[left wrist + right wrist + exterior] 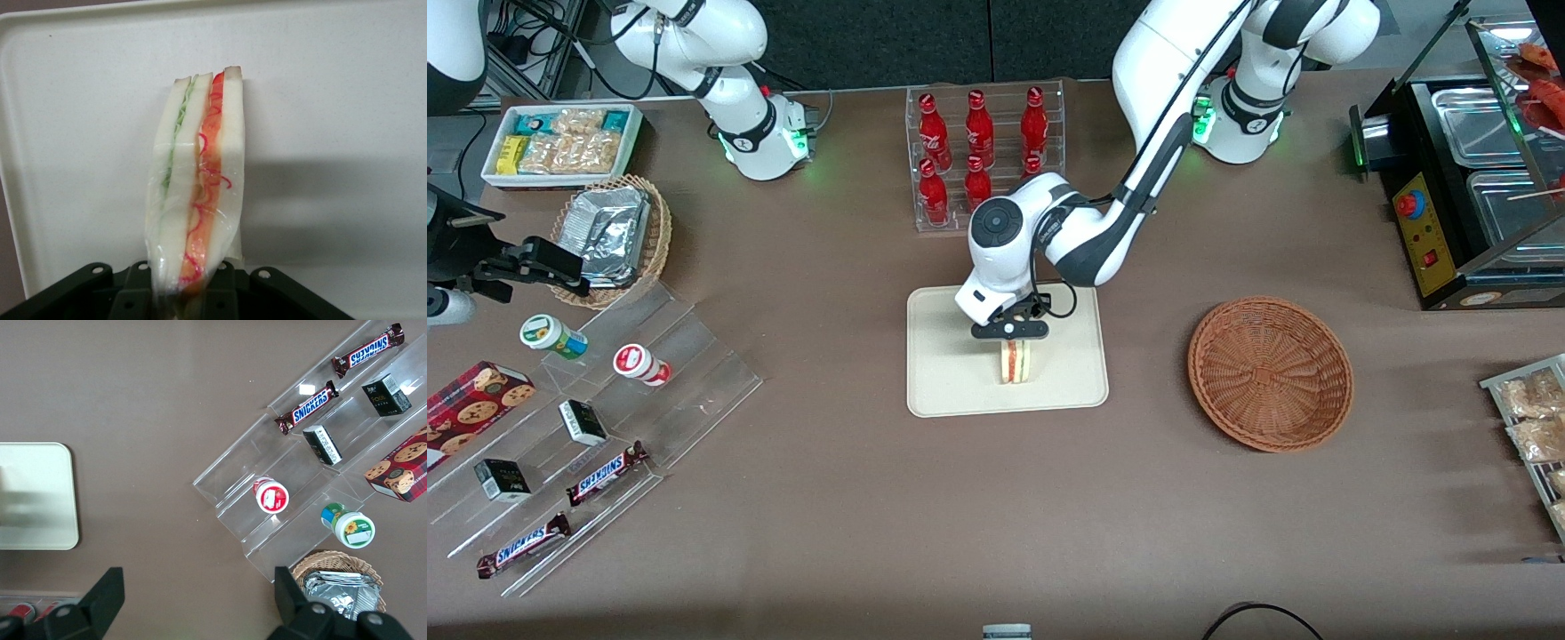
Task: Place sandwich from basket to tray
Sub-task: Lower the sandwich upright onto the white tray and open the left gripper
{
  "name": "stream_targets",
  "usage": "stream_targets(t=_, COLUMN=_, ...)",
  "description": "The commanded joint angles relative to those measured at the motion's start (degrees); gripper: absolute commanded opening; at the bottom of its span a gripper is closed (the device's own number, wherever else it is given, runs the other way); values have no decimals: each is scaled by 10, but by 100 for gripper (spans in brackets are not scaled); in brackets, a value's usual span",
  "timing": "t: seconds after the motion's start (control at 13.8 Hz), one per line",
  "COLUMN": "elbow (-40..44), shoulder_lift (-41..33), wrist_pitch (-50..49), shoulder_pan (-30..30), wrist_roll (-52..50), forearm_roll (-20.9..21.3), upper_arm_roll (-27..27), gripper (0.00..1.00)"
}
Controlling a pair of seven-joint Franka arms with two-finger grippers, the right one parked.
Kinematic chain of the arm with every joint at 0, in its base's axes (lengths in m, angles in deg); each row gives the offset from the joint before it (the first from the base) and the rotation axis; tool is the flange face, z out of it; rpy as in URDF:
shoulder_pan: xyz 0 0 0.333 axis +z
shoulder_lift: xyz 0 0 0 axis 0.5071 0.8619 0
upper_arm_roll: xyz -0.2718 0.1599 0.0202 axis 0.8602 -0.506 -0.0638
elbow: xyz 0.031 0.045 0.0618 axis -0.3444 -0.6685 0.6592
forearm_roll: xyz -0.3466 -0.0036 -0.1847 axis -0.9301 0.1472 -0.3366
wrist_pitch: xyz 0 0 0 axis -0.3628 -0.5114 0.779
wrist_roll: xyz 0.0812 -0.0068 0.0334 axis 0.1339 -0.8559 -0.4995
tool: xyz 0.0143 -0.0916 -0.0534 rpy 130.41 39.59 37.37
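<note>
Starting with the front view: the left arm reaches out over the table (800,533) and positions its gripper (1011,342) above the middle of the tray (943,391). The sandwich (1015,361) hangs directly under the gripper, edge-on, with its lower end at or just above the tray surface; contact cannot be confirmed from this angle. The basket (1270,372) stands well apart from the tray, toward the working arm's end of the table, and nothing shows inside it. A rack of red bottles (980,142) stands farther from the camera than the tray, close to the arm's elbow.

Left wrist view: the sandwich (197,180) extends away from the fingers (137,293), which are closed on its wrapped end. The clear film is bunched at the grip. White bread layers, a green filling line and a red filling band run lengthwise. The tray (347,100) fills the background, and the sandwich casts a shadow onto it, which suggests little or no clearance. Holding the wedge by one end keeps the bread faces from being crushed and lets the free end meet the tray first.

Right wrist view: only two rounded corners of the tray (40,500) show, beside a clear stepped stand (300,487) carrying snacks.

Judgement: transport appears complete; release over the tray remains.
</note>
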State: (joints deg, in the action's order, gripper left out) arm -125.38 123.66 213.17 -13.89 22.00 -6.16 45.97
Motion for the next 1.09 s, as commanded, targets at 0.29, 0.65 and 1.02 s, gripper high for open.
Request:
stream_targets(t=0.29, elbow=28, shoulder_lift=20, wrist_pitch=-5, shoulder_pan=-9, wrist_roll=0, forearm_roll=6, upper_arm_roll=-8, gripper=100)
stream_targets(t=0.65, elbow=35, shoulder_lift=20, wrist_pitch=-13, shoulder_pan=-9, wrist_roll=-2, forearm_roll=2, upper_arm_roll=-8, gripper=100)
stream_targets(t=1.02, elbow=85, shoulder_lift=18, wrist_pitch=-96, shoulder_pan=-8, wrist_roll=-2, forearm_roll=8, upper_arm_roll=-8, gripper=100)
